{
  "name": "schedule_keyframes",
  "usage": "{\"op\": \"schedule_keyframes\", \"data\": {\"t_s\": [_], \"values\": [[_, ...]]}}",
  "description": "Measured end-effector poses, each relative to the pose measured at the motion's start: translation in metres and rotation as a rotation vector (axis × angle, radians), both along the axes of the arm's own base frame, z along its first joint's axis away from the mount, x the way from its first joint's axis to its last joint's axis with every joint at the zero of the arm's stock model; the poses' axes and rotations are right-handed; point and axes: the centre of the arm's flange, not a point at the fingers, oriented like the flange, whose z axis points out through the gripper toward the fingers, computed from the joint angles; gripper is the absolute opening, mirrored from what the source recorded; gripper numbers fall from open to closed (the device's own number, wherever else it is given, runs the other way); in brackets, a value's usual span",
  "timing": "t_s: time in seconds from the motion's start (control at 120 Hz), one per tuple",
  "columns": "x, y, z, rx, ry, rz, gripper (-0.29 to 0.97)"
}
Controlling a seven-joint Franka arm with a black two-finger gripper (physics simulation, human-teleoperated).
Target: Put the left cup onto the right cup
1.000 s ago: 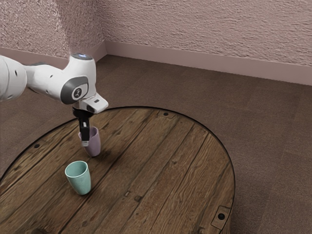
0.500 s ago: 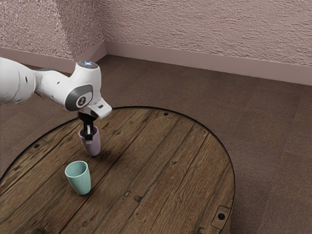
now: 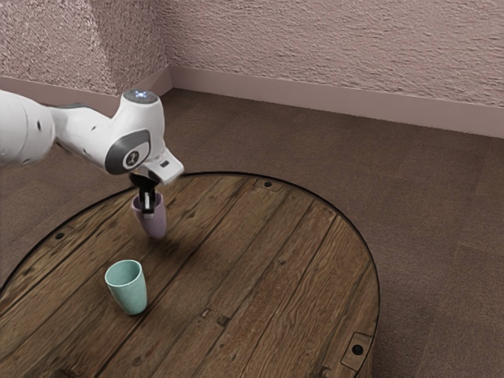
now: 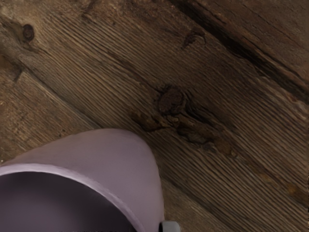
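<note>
The gripper (image 3: 146, 205) pinches the rim of the purple cup (image 3: 153, 224), apparently lifted off the table (image 3: 268, 268), well apart from the teal cup (image 3: 127, 287); the stacking is not yet done.

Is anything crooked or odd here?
The purple cup hangs tilted in the claw, its base swung toward the exterior view's right. The teal cup stands upright on the table.

Purple cup (image 3: 154, 222) is now clear of the counter (image 3: 260, 268), raised in the gripper (image 3: 146, 205); a second ago it stood on the wood. Hand has risen and shifted slightly toward the exterior view's right.
</note>
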Motion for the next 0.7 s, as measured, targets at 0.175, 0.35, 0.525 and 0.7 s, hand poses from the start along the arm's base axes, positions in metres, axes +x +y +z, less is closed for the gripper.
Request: {"op": "schedule_keyframes", "data": {"t_s": [0.175,0.35,0.525,0.7], "values": [[-0.004,-0.02,0.026,0.005,-0.021,-0.026,-0.1],[-0.017,-0.042,0.057,0.01,-0.033,-0.046,-0.11],[-0.038,-0.06,0.078,0.014,-0.019,-0.051,-0.11],[-0.056,-0.071,0.091,0.017,0.004,-0.043,-0.11]]}}
